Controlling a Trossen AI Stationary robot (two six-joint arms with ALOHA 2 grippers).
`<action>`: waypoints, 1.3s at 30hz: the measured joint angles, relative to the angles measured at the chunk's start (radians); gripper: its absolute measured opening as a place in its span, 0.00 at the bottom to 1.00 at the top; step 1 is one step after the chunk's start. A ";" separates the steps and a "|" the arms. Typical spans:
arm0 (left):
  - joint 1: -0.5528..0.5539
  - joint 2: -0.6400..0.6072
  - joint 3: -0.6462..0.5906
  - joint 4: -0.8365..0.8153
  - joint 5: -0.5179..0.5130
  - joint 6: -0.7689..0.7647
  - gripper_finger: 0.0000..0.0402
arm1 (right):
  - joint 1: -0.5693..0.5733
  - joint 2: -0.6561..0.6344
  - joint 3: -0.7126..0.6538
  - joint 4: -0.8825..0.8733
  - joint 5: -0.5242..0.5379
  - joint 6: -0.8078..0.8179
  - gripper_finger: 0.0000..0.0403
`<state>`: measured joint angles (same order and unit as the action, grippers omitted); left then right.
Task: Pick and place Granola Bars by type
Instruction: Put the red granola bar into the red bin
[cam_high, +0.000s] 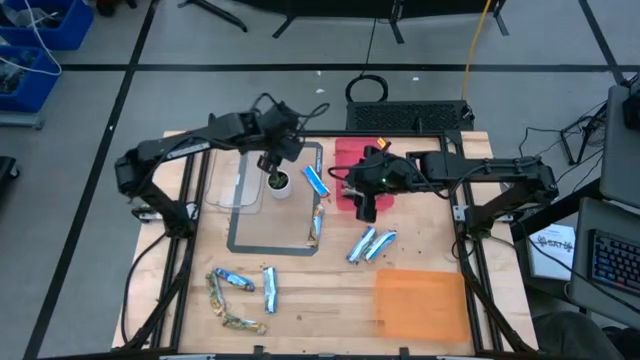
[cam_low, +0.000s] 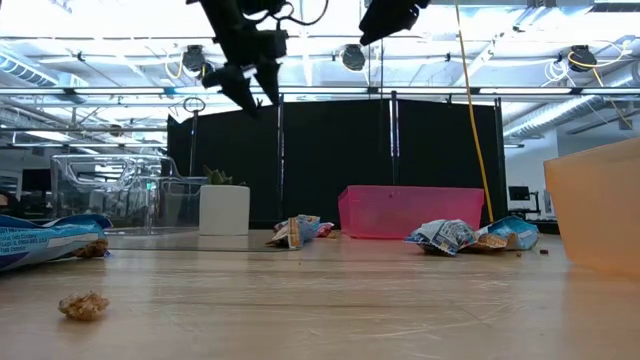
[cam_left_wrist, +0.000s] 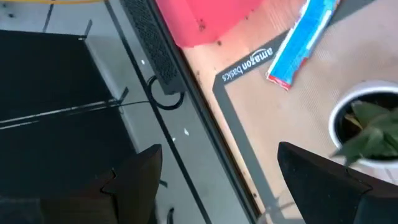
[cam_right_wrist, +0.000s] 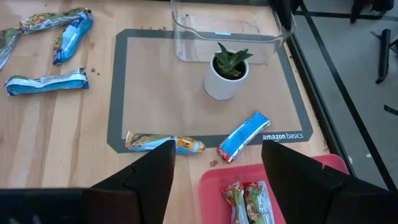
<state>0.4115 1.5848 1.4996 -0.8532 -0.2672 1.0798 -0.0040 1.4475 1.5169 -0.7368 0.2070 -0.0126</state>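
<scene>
Left arm reaches in from the left side toward the far middle of the table, left gripper (cam_high: 272, 162) raised, fingers (cam_left_wrist: 134, 183) spread apart, nothing held. Right arm comes in from the right, elbow bent, right gripper (cam_high: 365, 208) raised near table centre, fingers (cam_right_wrist: 149, 177) apart, empty.

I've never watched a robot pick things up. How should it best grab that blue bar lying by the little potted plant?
Probably from straight above, fingers closing across the narrow middle of the blue bar. It lies flat on the mat, clear of the plant, and its crinkled ends look too thin to hold.
</scene>
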 joint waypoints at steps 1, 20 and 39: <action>0.001 0.015 0.005 -0.005 0.002 0.000 0.81 | 0.002 0.000 0.000 0.000 0.000 -0.001 0.58; -0.014 0.265 0.009 0.003 0.076 0.099 0.81 | 0.019 0.000 0.000 0.022 -0.002 -0.021 0.69; -0.019 0.395 0.009 0.068 0.159 0.068 0.81 | 0.057 0.000 0.000 0.049 -0.002 0.009 0.69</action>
<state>0.3923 1.9795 1.5085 -0.7849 -0.1083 1.1473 0.0525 1.4475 1.5169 -0.6881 0.2054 -0.0040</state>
